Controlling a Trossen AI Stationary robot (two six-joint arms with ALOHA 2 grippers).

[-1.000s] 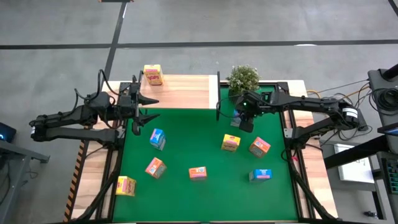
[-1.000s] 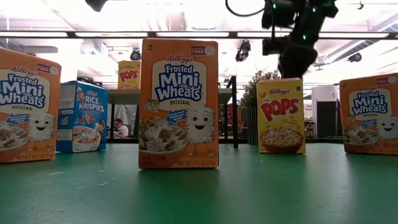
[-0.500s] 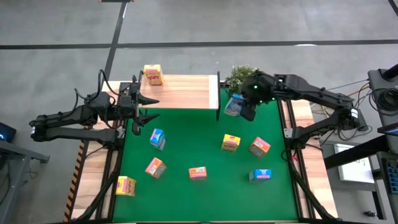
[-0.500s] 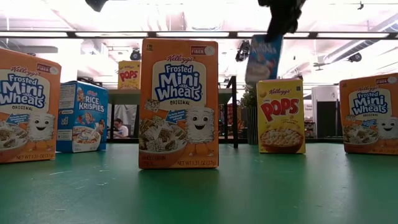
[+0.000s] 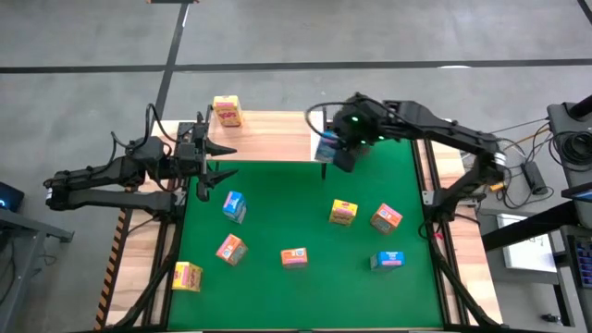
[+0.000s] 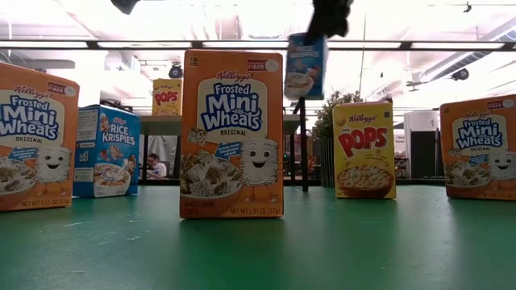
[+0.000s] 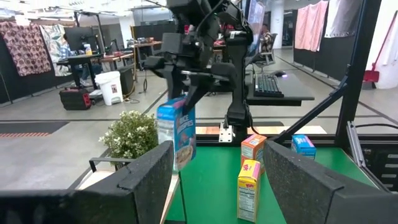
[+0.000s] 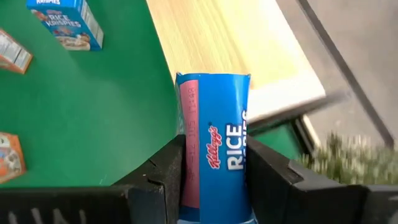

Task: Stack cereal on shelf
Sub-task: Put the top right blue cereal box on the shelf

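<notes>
The shelf (image 5: 273,137) is a light-wood board at the table's far edge, with a yellow cereal box (image 5: 227,111) standing on its left end. My right gripper (image 5: 335,153) hovers by the shelf's right end, shut on a blue Rice Krispies box (image 5: 326,148) that also shows in the low view (image 6: 305,66). Several more cereal boxes stand on the green mat, among them a blue one (image 5: 234,205), a yellow one (image 5: 343,213) and an orange one (image 5: 294,257). My left gripper (image 5: 222,159) waits open at the mat's far left, pointing level. My right gripper pinches the blue box between its two fingers (image 8: 166,167), on two opposite sides of its upper part (image 7: 176,107). The fingers slant down from above. The box hangs below them, slightly tilted and lifted clear of the mat (image 6: 305,66).
A small green potted plant (image 7: 130,134) stands at the far edge, right of the shelf and close behind the held box. A black upright post (image 6: 303,145) marks the shelf's right end. The middle of the shelf board (image 8: 230,43) is bare.
My right gripper has risen from the mat near the plant, carrying the blue box up and toward the table's left, to the shelf's right end. The box, down at mat level a second ago, now hangs clear.
</notes>
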